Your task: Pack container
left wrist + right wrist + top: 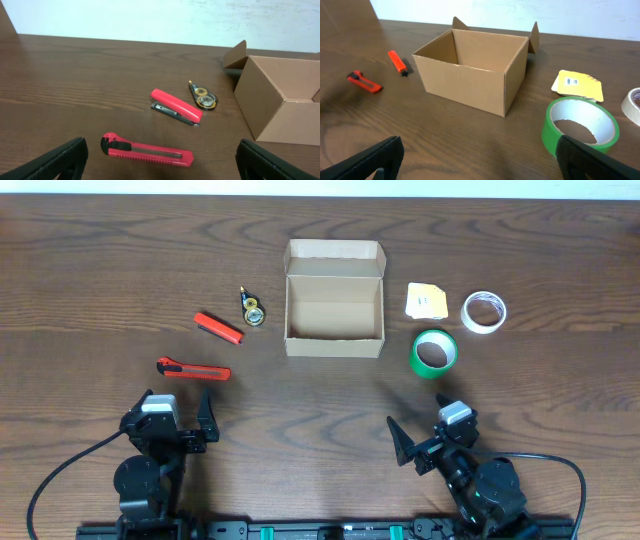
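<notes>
The container [334,347] is a brown cardboard box standing open at the table's middle back, lid flap up, nothing visible inside. It also shows in the left wrist view [285,100] and the right wrist view [465,85]. My left gripper [178,402] is open and empty at the front left, just short of a red utility knife [193,369] that lies between its fingers [162,170] in the left wrist view [147,151]. My right gripper [425,425] is open and empty at the front right [477,160], with a green tape roll [434,353] just ahead of it [580,122].
A red stapler [218,327] and a correction tape dispenser [252,309] lie left of the box. A yellow notepad [427,301] and a white tape roll [483,312] lie right of it.
</notes>
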Controlling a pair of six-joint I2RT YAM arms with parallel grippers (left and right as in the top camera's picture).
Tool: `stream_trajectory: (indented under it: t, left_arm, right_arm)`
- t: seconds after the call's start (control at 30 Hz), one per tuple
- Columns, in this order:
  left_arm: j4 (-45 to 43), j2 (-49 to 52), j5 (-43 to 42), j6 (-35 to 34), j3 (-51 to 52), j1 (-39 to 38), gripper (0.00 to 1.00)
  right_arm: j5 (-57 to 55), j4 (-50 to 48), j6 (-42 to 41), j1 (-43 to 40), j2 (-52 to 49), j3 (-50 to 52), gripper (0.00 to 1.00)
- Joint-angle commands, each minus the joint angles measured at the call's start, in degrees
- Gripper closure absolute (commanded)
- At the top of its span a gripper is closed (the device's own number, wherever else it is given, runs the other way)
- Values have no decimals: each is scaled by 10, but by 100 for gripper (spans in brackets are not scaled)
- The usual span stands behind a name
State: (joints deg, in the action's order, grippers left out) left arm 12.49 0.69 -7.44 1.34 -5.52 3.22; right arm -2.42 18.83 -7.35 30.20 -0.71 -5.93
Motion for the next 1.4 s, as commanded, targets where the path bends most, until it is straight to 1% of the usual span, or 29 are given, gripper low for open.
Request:
stream_trajectory:
  t: [0.0, 0.77, 0.8, 0.83, 0.97, 1.0, 1.03, 1.2, 1.37]
  left_arm:
    - [3, -4, 4, 4, 16, 2, 5]
    - [3, -4, 4, 4, 16, 2, 5]
    - [3, -4, 4, 4, 16, 2, 5]
    - [3, -4, 4, 4, 16, 2, 5]
    - [3, -4, 4, 4, 16, 2, 5]
    - [3, -4, 4, 4, 16, 2, 5]
    - [3, -4, 4, 4, 16, 2, 4]
    - [3, -4, 4, 4, 16, 2, 5]
    - [3, -4, 4, 4, 16, 2, 5]
  right_arm:
    - [-6, -1, 6, 5, 3, 3, 1]
    - [-4, -5, 2, 5, 3, 3, 1]
    - [-1, -8, -18, 5, 3, 3, 1]
    - [3, -10, -56, 5, 3, 3, 1]
    - [33, -4, -327, 5, 3, 3, 1]
    - [41, 0, -376, 5, 3, 3, 1]
    - [44, 0, -402, 5, 3, 3, 1]
    - [28, -26, -414, 5, 3, 3, 1]
    - [8, -57, -355, -8, -13, 0, 1]
